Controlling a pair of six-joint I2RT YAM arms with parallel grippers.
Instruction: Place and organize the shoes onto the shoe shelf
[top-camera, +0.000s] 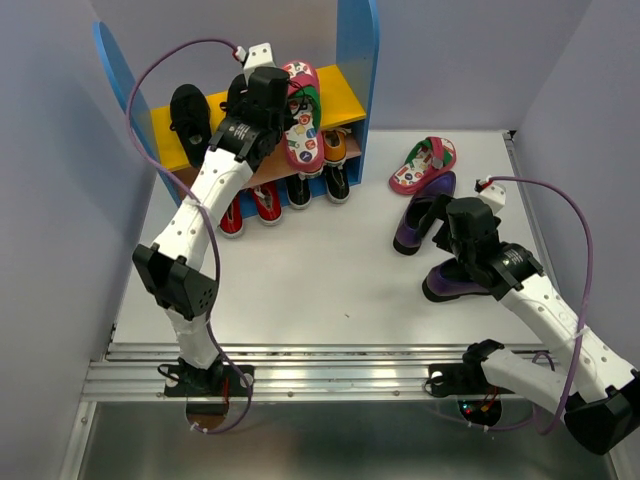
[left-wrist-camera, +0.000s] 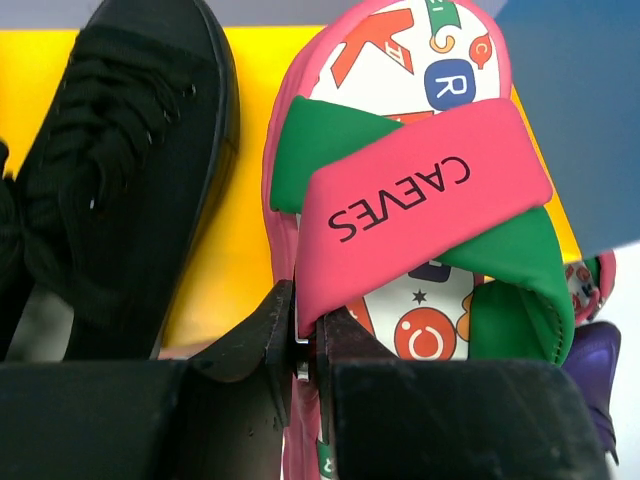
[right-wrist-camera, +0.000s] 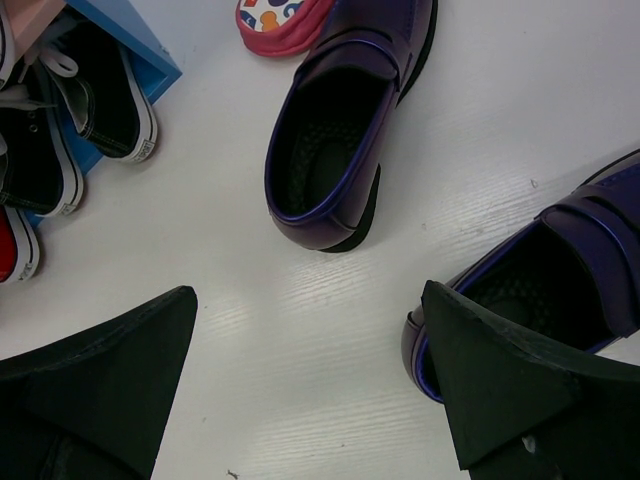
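A white table (top-camera: 300, 290) fills the view, with a small shoe shelf (top-camera: 357, 50) at its far left corner: tall blue side panels, a yellow top board and a lower board below. The left arm stretches out to the top board. Its left gripper (left-wrist-camera: 305, 320) is nearly closed, pinching the near left edge of a pink flip-flop (left-wrist-camera: 420, 190). This flip-flop lies on the yellow board with its long axis running front to back, its near end jutting past the board's front edge towards the arm. A black sneaker (left-wrist-camera: 120, 170) sits just beside it on the left. Beneath the lower board are red shoes (top-camera: 232, 215) and black-white sneakers (top-camera: 298, 188). On the table to the right of the shelf lies the second flip-flop (top-camera: 422, 165), which looks nearer to the right arm than the left. The right gripper (right-wrist-camera: 310, 295) hangs over the table with its jaws spread wide and nothing between them. One purple loafer (right-wrist-camera: 340, 130) lies straight ahead of it, heel end nearest the jaws and toe pointing away. The other loafer (right-wrist-camera: 560, 280) sits close by the right-hand finger. The flip-flop's pink strap reads "CAEVES", upside down from the wrist camera, and its insole shows a white R on a blue patch.
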